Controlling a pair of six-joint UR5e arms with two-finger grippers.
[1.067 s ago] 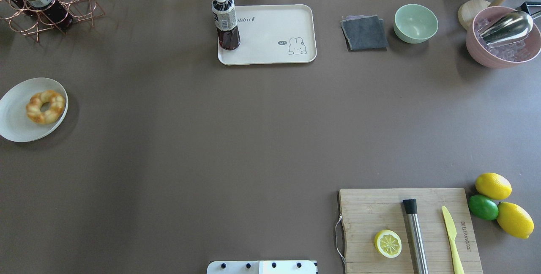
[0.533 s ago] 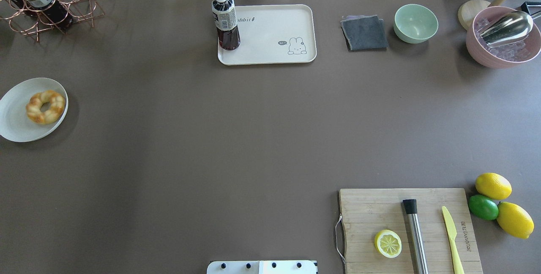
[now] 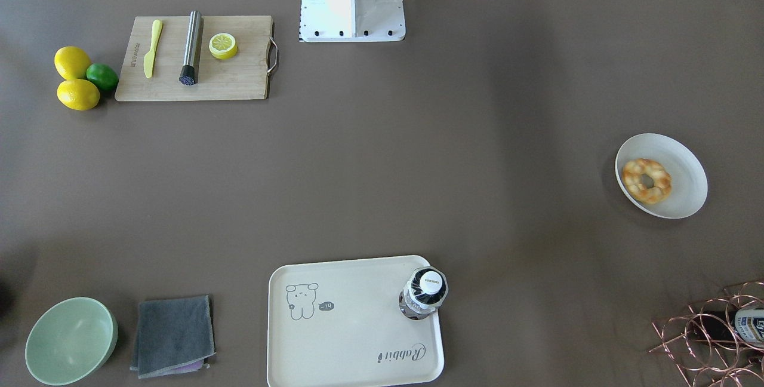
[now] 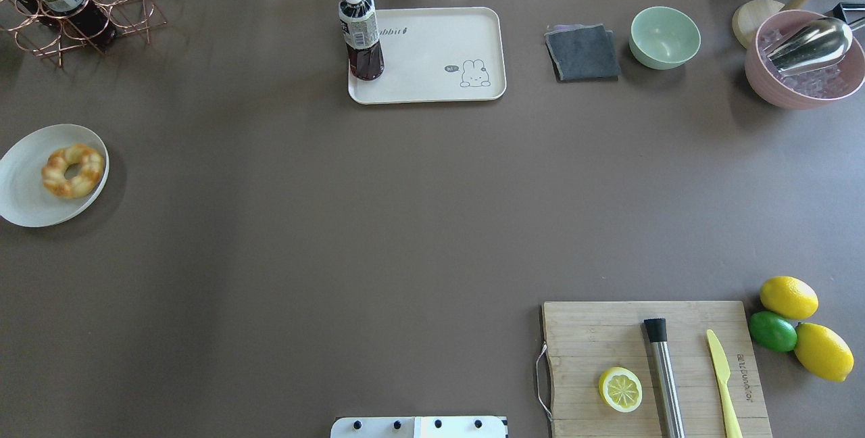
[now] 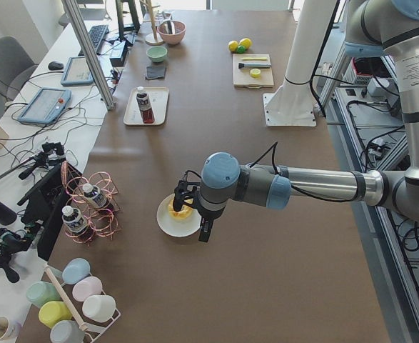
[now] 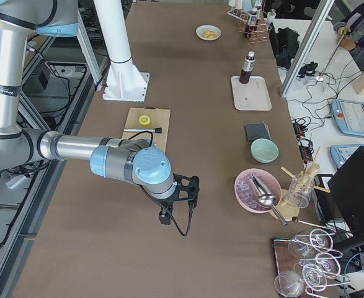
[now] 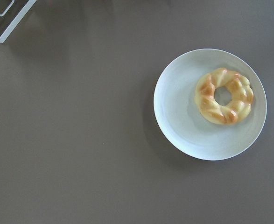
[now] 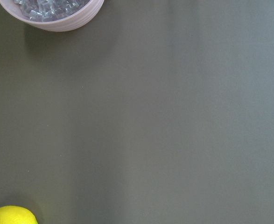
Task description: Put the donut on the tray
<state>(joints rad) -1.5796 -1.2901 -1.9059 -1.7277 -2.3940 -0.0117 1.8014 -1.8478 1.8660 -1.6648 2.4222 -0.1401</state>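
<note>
Exterior front-facing: 1 golden-brown braided ring donut (image 3: 646,181) is logged lying flat on a round white plate (image 3: 689,175), at the end of the brown table (image 3: 382,166) on the robot's left. 1 cream rectangular rabbit-print tray (image 3: 358,321) is logged well apart, at the edge opposite the base. 1 upright dark capped bottle (image 3: 425,292) occupies 1 tray corner. No arm is shown.

Overhead exterior: the tray floor beside the bottle is noted bare.

Exterior left: the left gripper (image 5: 179,204) is recorded beside the plate, over bare table. It is parted wide.

Exterior right: the right gripper (image 6: 191,188) is recorded over bare table. It is wide open and empty.

Left wrist-mounted: the donut is seen untouched and off-centre in the view, with no fingers visible.

Right wrist-mounted: only table, a pink bowl's edge (image 8: 57,18) and a lemon (image 8: 10,215) are listed.

Step judged: approach. The gripper should be centred over 1 side of the ring and closed lightly, as the gloss suggests slip. The plate rim should be cleared, and the bare tray half chosen, away from the bottle.
</note>
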